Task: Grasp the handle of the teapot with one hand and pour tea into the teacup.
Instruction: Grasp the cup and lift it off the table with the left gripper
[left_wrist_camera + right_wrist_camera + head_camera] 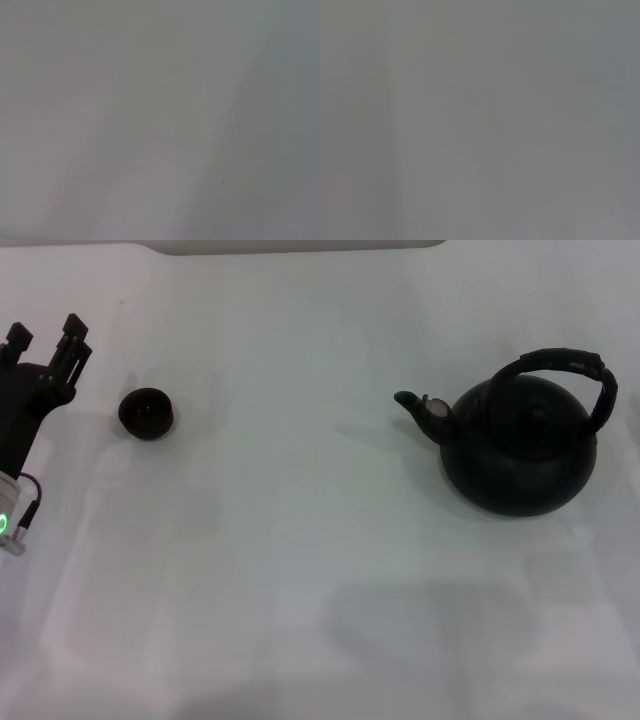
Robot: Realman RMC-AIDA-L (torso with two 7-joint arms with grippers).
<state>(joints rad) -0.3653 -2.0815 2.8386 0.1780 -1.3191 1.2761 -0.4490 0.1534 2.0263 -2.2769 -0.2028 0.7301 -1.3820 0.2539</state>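
Black gear on a smooth white table (300,570), as we see it.
Our left gripper (45,340) hovers at the far left, fingers spread, just beside the tiny round teacup (147,412); well apart to the right sits the matte, bulbous teapot (520,445), spout facing the cup, ribbed arched handle (565,365) upright.

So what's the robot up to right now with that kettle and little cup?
Left gripper open, parked left of teacup. Right gripper out of view. Teapot upright, handle untouched, spout toward cup. Nothing between them.
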